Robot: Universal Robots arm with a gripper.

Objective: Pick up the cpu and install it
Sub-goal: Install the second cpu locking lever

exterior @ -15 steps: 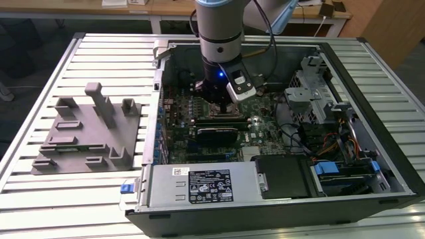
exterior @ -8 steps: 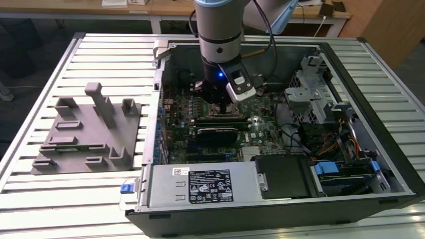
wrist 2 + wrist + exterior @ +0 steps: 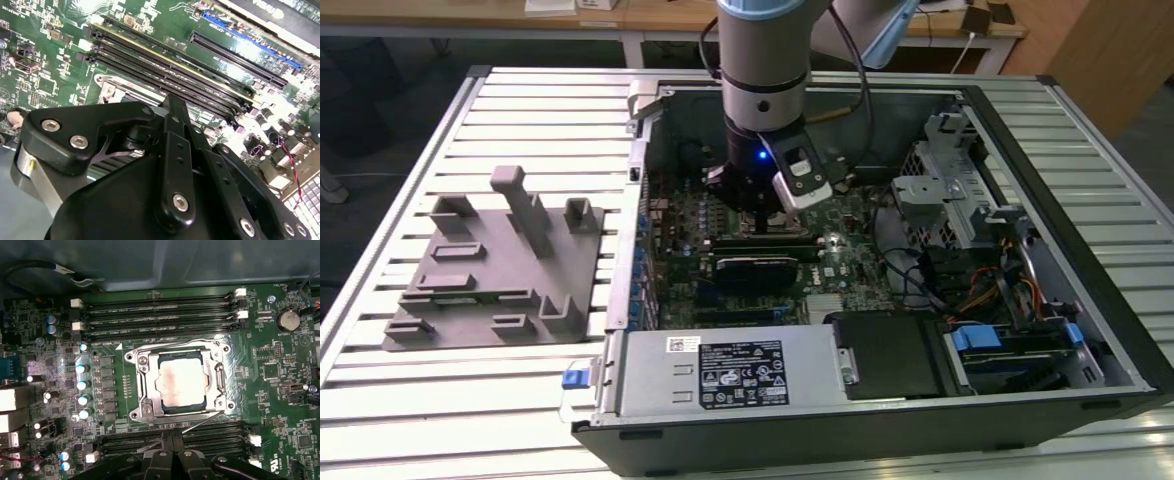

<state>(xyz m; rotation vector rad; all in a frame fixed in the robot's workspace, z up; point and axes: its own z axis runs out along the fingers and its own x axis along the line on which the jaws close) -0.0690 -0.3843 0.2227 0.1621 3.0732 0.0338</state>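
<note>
The cpu (image 3: 180,377), a small square chip with a silvery top, lies flat inside the metal socket frame (image 3: 145,390) on the green motherboard (image 3: 280,405). My gripper (image 3: 172,444) hovers beside the socket, over the row of memory slots (image 3: 210,437), with its fingers pressed together and nothing between them. It does not touch the chip. In the exterior view the gripper (image 3: 761,208) reaches down into the open computer case (image 3: 1067,250), over the middle of the motherboard (image 3: 854,265). The second wrist view looks past the black gripper linkage (image 3: 172,165) at the memory slots (image 3: 170,75).
A grey moulded tray (image 3: 494,270) with upright posts sits on the slatted table at the exterior view's left of the case. Inside the case are a power supply (image 3: 720,375), a black block (image 3: 894,355), a drive cage (image 3: 961,190) and loose cables (image 3: 987,290).
</note>
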